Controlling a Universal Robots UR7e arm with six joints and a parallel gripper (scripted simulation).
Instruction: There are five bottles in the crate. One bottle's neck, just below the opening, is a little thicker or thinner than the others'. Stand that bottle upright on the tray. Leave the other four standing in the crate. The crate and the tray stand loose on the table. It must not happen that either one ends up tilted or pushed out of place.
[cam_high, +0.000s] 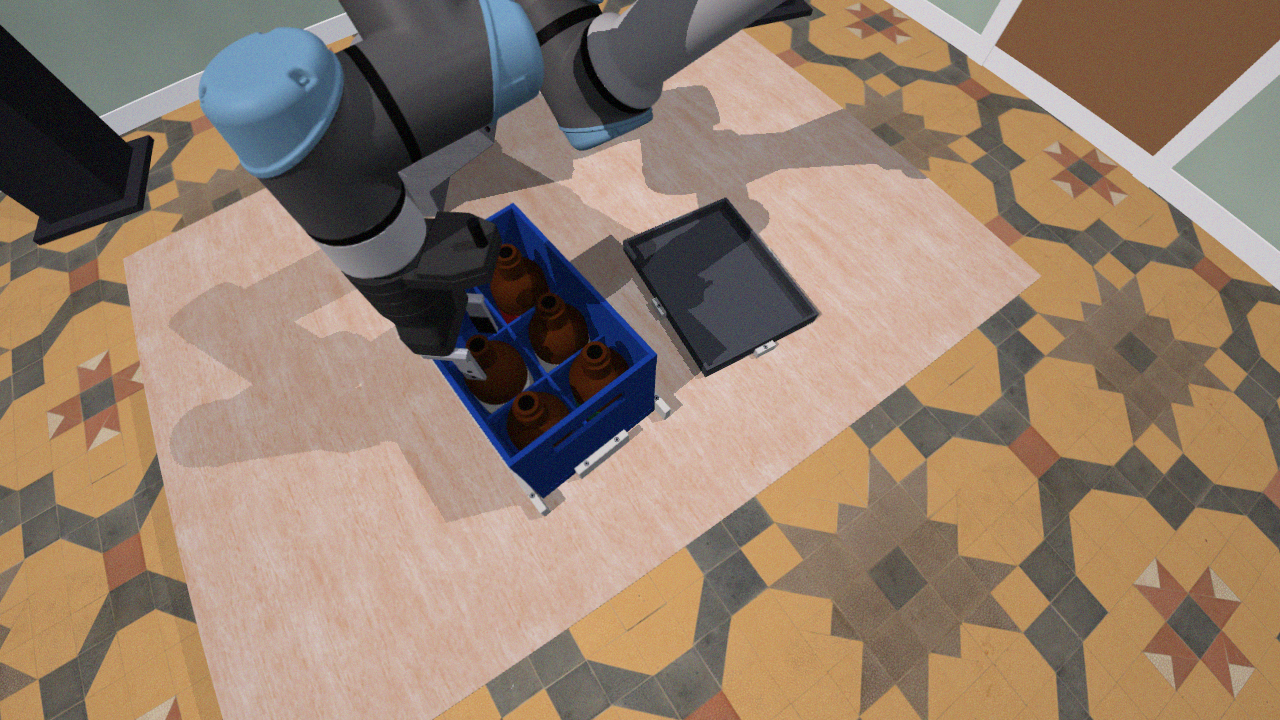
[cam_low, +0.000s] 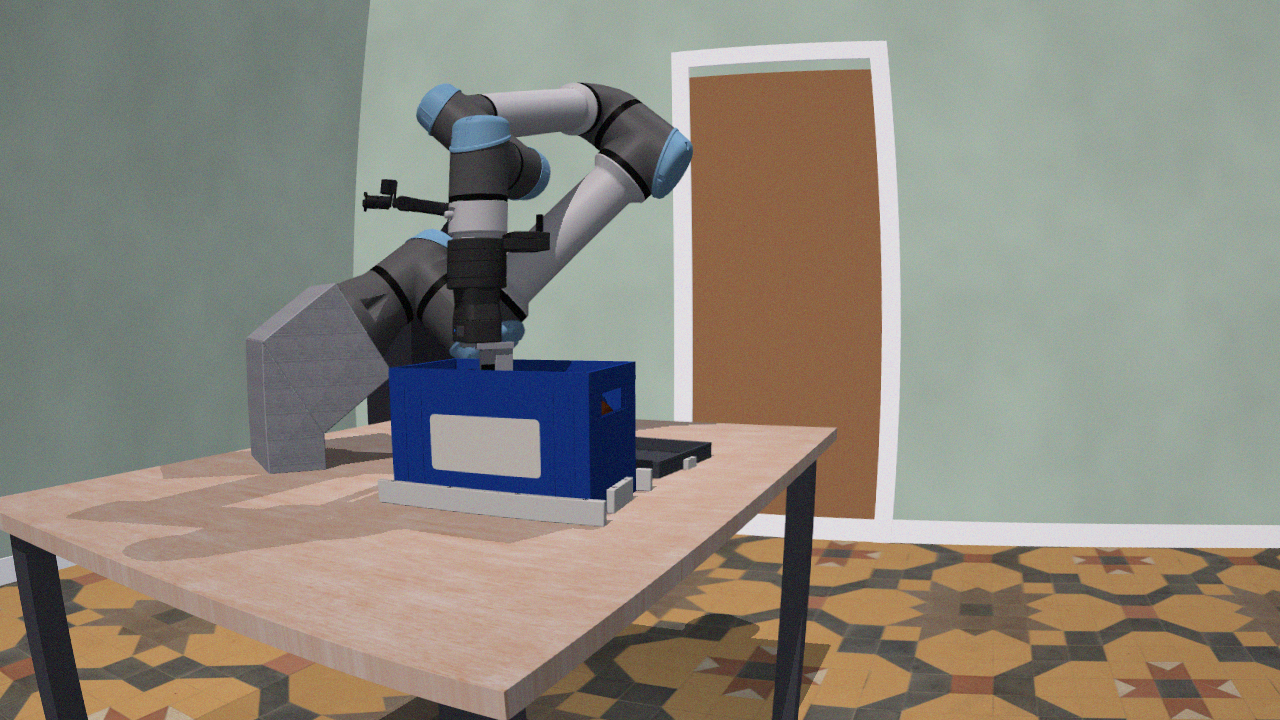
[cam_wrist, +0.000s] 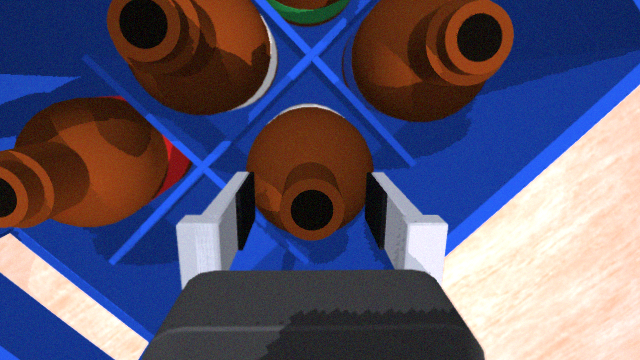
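The blue crate (cam_high: 572, 463) (cam_low: 572, 394) (cam_wrist: 500, 198) holds five brown bottles. My gripper (cam_high: 474, 338) (cam_wrist: 310, 195) is open and points down into the crate; its fingers stand either side of the neck of the middle bottle on one long side (cam_high: 497, 374) (cam_wrist: 310, 142), without visible contact. The others are a red-banded bottle (cam_high: 517, 286) (cam_wrist: 100, 170), a white-banded one (cam_high: 558, 333) (cam_wrist: 225, 65), a green-banded one (cam_high: 597, 374) and a corner one (cam_high: 534, 419) (cam_wrist: 395, 65). I cannot tell which neck differs. The dark tray (cam_high: 760, 304) (cam_low: 684, 449) is empty.
A crate compartment beside the red-banded bottle, partly behind the gripper, shows no bottle. White stops (cam_high: 602, 454) (cam_low: 492, 503) stand at the crate's foot. Small white stops (cam_high: 764, 348) (cam_low: 689, 462) sit at the tray's edges. The crate's raised wall stands between bottles and tray.
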